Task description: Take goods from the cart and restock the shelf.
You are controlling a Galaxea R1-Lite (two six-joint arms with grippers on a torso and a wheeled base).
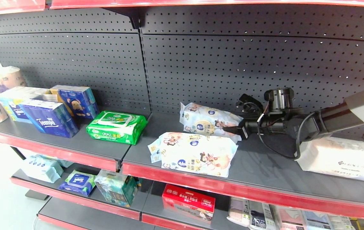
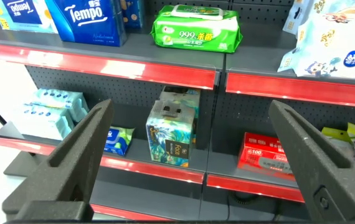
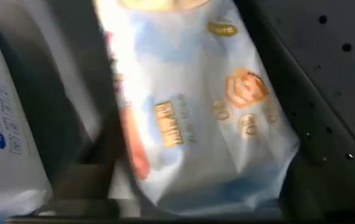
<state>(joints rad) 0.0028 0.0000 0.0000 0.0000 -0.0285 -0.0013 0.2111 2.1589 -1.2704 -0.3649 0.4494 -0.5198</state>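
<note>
Dark perforated metal backing point(image 1: 233, 64) behind a grey shelf board point(image 1: 265, 166) edged with a glossy red lip. Toward the back of that board, tilted up near the backing, a soft rear wipes pack point(image 1: 207, 120) in pale blue and white film, printed with cartoon figures and round badges. Clamped at its right end by the right gripper point(image 1: 234, 130), black fingers closed on the film. Up close in the right wrist view, rear wipes pack point(image 3: 196, 106) as crinkly plastic with gold-orange marks, lettering too blurred to read. Just in front, flat near the lip and apart from that gripper, a front wipes pack point(image 1: 198, 153) with the same print. Further left, a green wipes pack point(image 1: 116, 127), pillow-shaped, with a white lid label on top. Beyond it, 3 blocky blue tissue bundles point(image 1: 49, 117) in shiny wrap with white lettering. At the right, beside the arm, a white soft pack point(image 1: 341, 158) with small dark print. Lower down, the left gripper point(image 2: 190, 106) facing the lower shelves, 2 grey wedge-shaped fingers spread wide with nothing held. Past them, an upright teal box point(image 2: 174, 134) and a red carton point(image 2: 265, 152) on the lower board.
</note>
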